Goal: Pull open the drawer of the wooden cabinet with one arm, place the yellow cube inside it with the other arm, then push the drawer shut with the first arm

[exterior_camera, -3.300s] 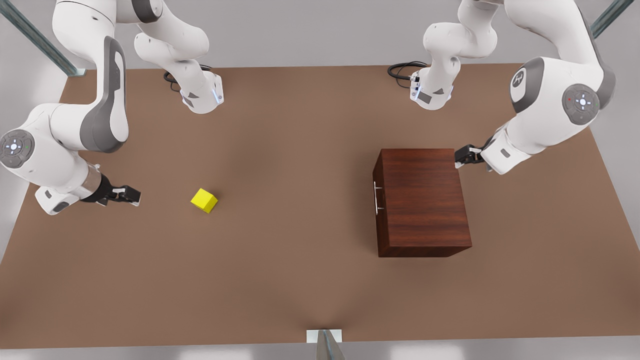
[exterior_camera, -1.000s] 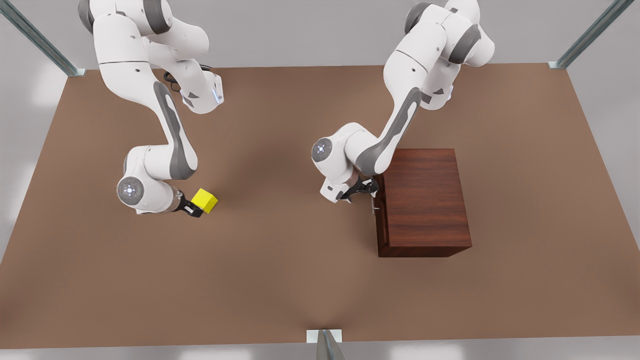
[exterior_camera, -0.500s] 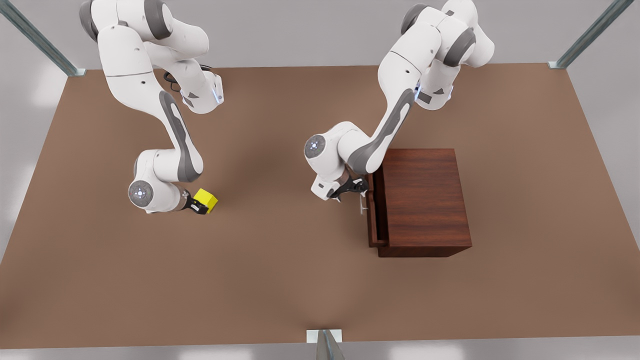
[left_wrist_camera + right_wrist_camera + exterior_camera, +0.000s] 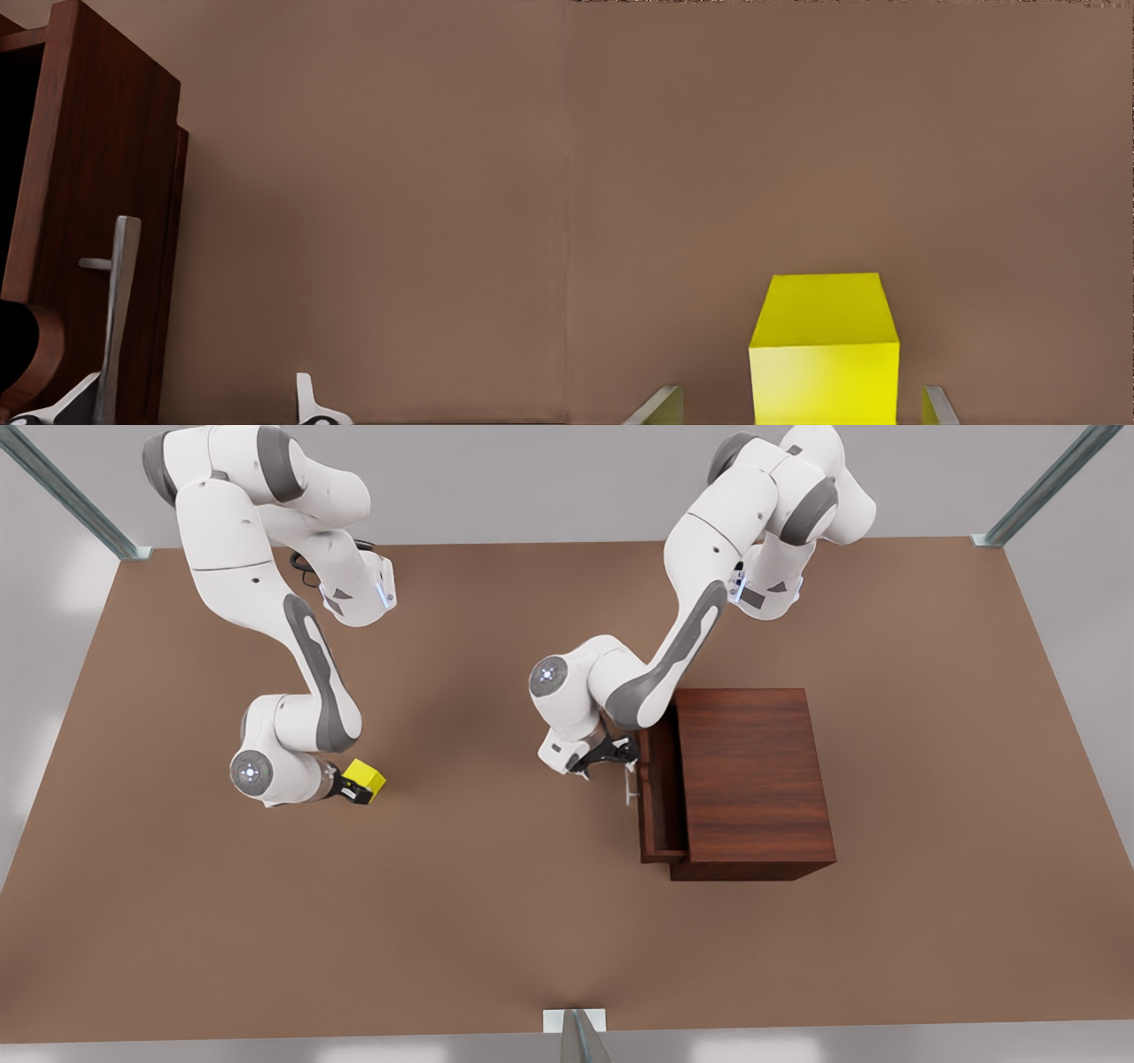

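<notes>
Sitting between the open fingers of the right hand (image 4: pixel 802 409), the yellow cube (image 4: pixel 825 350) rests on the bench (image 4: pixel 496 921). By the left hand (image 4: pixel 611 760), also open, the drawer (image 4: pixel 656 797) sticks partly out of the wooden cabinet (image 4: pixel 753 779), handle (image 4: pixel 118 301) beside one finger.

White arms (image 4: pixel 266 558) — grey joint panels, black cables (image 4: pixel 306 567).

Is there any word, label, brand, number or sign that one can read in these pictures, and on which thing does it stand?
None: no readable text on the wooden cabinet, the drawer, the yellow cube or the table.
The arms carry small round joint markings, without letters.
</notes>
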Robot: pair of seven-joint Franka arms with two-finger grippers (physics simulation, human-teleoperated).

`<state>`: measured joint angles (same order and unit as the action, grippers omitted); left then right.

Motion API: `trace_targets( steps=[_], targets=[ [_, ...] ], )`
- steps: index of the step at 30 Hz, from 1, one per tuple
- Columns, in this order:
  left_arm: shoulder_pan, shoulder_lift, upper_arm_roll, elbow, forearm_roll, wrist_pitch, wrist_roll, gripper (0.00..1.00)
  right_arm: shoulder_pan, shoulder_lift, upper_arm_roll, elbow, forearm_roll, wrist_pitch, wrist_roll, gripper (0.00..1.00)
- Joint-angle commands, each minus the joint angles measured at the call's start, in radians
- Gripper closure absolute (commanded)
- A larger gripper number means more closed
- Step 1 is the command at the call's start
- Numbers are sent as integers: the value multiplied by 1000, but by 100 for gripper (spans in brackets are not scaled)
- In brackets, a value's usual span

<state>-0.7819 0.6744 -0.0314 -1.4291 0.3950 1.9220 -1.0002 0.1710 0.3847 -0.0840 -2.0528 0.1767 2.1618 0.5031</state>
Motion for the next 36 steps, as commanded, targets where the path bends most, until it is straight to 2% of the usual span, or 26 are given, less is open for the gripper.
trace_targets(
  steps=[1, 5, 16, 23, 27, 29, 32, 34, 36],
  targets=[
    [0, -1, -5, 1, -1, 0, -9, 0, -10, -15, 0, -13, 3, 4, -87, 0],
    [-2, -1, -7, 7, -1, -1, 12, 0, -4, -72, 1, -122, 1, 138, -112, 0],
    [-8, 11, -27, 29, -4, 11, 2, 0, -1, -52, 20, -122, 0, 217, -110, 0],
    [-8, 14, -33, 44, -30, 12, -21, 0, 2, -52, 23, -190, 0, 294, -110, 0],
    [-8, 11, -74, 64, -31, -1, -81, 0, 2, -38, 35, -188, 0, 306, -101, 0],
    [-7, -2, -110, 159, -44, -221, -25, 0, 2, -27, 39, -190, 1, 322, -101, 0],
    [12, -84, -105, 205, -44, -498, 170, 0, 1, -21, 40, -190, 1, 322, -100, 0],
    [84, -154, -105, 205, -94, -557, 239, 0, -1, -13, 40, -190, 1, 322, -100, 0],
    [231, -239, -104, 200, -183, -635, 396, 0, -5, -3, 40, -190, 1, 323, -100, 0]
  ],
)
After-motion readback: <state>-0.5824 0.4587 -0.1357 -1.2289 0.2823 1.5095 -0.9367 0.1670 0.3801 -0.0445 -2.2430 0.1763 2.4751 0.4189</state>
